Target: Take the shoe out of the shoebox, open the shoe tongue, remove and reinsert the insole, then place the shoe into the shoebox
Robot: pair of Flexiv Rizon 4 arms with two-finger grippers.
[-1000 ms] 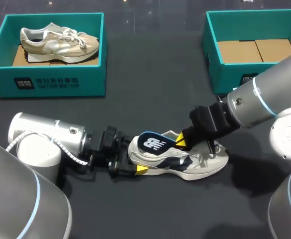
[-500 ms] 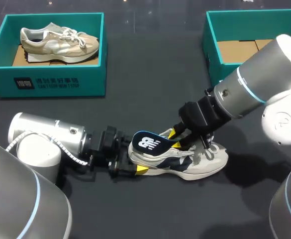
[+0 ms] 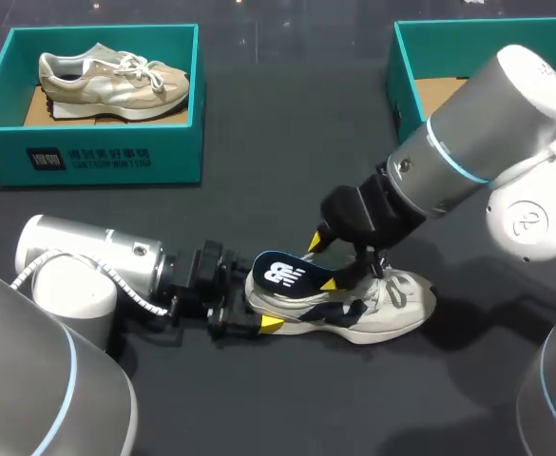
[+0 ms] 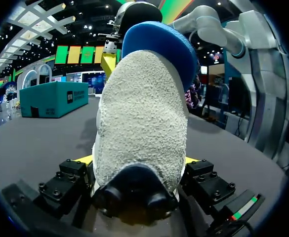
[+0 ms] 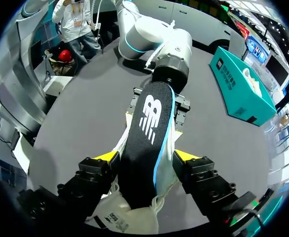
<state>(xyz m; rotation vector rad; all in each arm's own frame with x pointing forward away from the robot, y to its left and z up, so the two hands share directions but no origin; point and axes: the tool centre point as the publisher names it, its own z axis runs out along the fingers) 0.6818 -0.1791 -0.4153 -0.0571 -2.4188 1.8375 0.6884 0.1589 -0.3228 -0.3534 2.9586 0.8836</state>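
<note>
Left jaws clamped on shoe [image 3: 403, 302] heel, right jaws apparently pinching dark insole [image 5: 143, 160] with white logo [image 5: 150, 116]

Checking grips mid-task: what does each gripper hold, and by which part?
Left gripper: the shoe, by its heel. Right gripper: the insole, by its side edges.

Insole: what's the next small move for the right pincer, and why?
Probably lift the right pincer a little higher, back toward the heel, to draw the insole free. Its heel end is raised above the shoe, its front end sits inside, and the left pincer clamps the shoe's heel on the table.
</note>
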